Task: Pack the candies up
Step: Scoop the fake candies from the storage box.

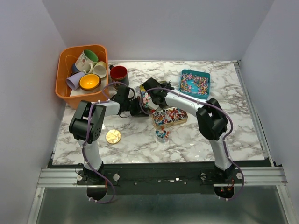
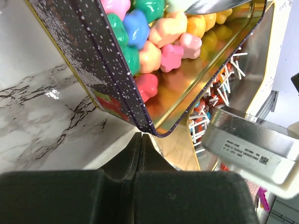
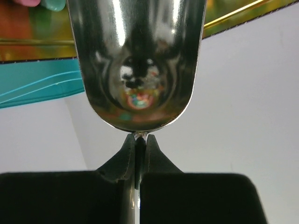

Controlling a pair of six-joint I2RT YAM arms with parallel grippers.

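My left gripper [image 1: 134,106] [image 2: 139,135] is shut on the lower rim of a dark speckled tin [image 2: 84,56], which it holds tilted above the table. Pink, green, blue, orange and yellow candies [image 2: 159,42] lie piled in its gold inside. My right gripper [image 1: 151,95] [image 3: 140,136] is shut on the handle of a shiny metal scoop [image 3: 135,60], whose bowl points into that tin. The tin [image 1: 145,96] sits between the two grippers in the top view. Whether the scoop holds candies is hidden.
A gold tin [image 1: 169,116] of wrapped candies lies just right of the grippers, a small cup of candies [image 1: 161,136] in front of it. A teal tray [image 1: 195,83] of wrapped candies is at the back right. A gold lid [image 1: 113,136], a red mug [image 1: 118,73] and an orange basket [image 1: 63,70] of mugs are on the left.
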